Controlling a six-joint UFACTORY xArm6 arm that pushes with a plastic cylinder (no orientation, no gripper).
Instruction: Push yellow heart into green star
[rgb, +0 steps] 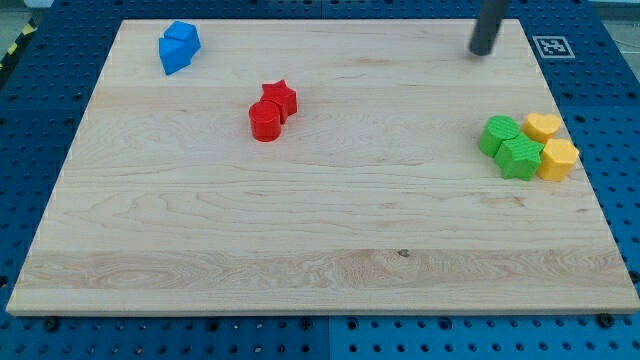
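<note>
The yellow heart (542, 126) lies near the board's right edge. It touches the top right of the green star (520, 158). A second green block (498, 133) sits against the star's upper left, and a yellow hexagonal block (559, 159) touches the star's right side. My tip (481, 52) is near the board's top right, well above this cluster and a little left of the heart, touching no block.
A red star (281, 98) and a red cylinder (265, 122) touch each other left of the board's middle. Two blue blocks (179, 46) sit together at the top left. The wooden board (320, 230) rests on a blue pegboard table.
</note>
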